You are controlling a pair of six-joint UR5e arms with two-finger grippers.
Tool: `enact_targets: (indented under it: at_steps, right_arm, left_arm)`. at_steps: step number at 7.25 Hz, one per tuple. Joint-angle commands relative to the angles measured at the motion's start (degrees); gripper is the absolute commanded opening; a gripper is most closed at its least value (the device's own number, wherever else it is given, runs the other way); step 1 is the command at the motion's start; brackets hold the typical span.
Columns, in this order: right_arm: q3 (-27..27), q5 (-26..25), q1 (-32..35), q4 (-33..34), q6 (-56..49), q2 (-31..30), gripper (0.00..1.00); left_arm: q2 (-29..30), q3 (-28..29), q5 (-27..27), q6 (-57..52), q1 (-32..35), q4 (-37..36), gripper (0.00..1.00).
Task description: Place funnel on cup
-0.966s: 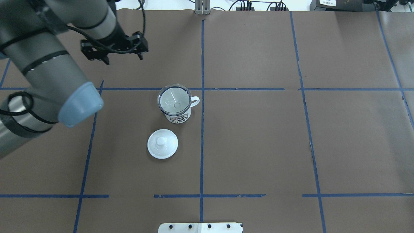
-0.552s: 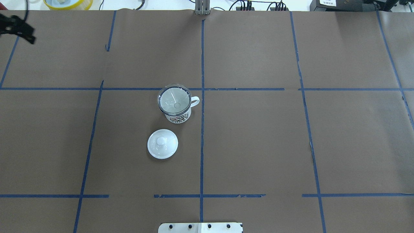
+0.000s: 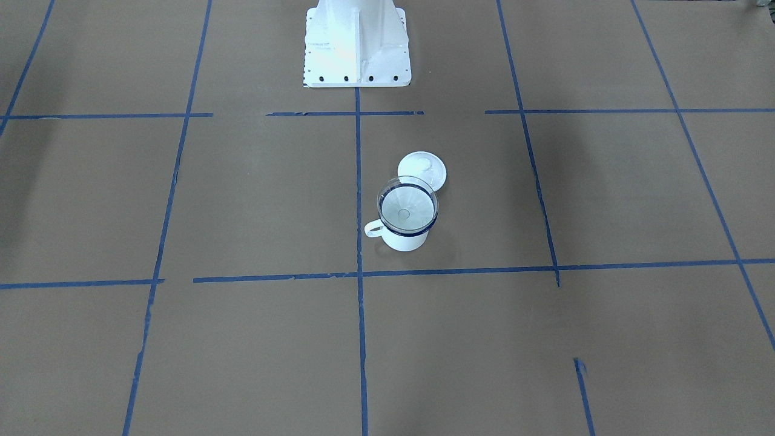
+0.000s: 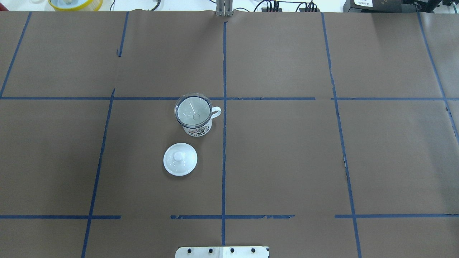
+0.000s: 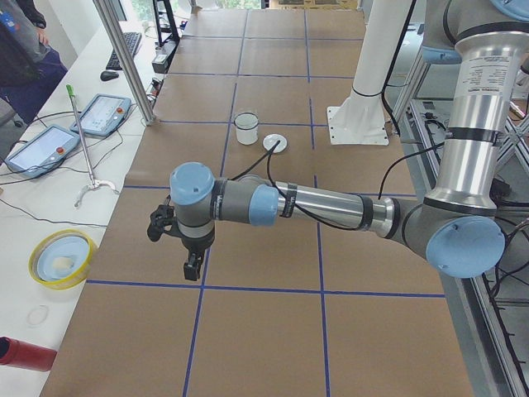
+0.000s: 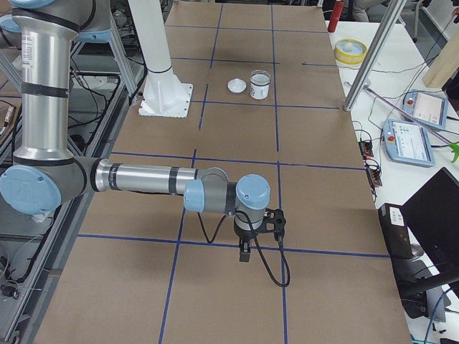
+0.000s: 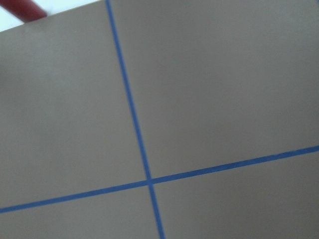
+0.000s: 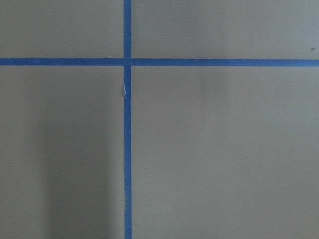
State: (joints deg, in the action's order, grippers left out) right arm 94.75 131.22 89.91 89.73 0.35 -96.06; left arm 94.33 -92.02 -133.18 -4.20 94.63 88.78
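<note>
Tool on my left arm [image 5: 191, 270] hangs pointing down over bare brown paper near a blue tape crossing, well apart from the task's things. It shows only in the left side view, so I cannot tell whether its fingers are spread or pressed together. My right tool [image 6: 244, 252] hangs the same way at the opposite end, also pointing down, and its state cannot be told either.

Between them lies the brown paper-covered surface [image 4: 287, 161], marked with a grid of blue tape. Near its middle stands the white enamel mug with a dark blue rim [image 4: 196, 129], upright, its small loop handle turned toward my right. Just beside it, on my side and not touching, lies a round flat white lid with a knob [image 4: 180, 159]. The small clear plastic funnel [image 4: 192, 113] sits in the mug's mouth, its wide bowl resting on the rim, spout down inside.
</note>
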Motion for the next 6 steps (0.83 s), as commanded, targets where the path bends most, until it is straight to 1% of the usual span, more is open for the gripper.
enact_targets:
  at_steps: [1, 2, 5, 6]
  right_arm:
    - [0.0, 0.0, 0.0, 0.0, 0.0, 0.0, 1.0]
    - [0.0, 0.0, 0.0, 0.0, 0.0, 0.0, 1.0]
    - [0.0, 0.0, 0.0, 0.0, 0.0, 0.0, 1.0]
    - [0.0, 0.0, 0.0, 0.0, 0.0, 0.0, 1.0]
  left_arm:
    - [-3.01, 0.96, -0.41, -0.02, 1.61, 0.34, 1.0]
    - [-3.18, 0.53, -0.15, -0.1, 2.92, 0.25, 1.0]
    - [-4.32, 0.26, -0.76, -0.28, 2.76, 0.42, 1.0]
    - [-4.42, 0.26, -0.07, -0.45, 2.67, 0.69, 1.0]
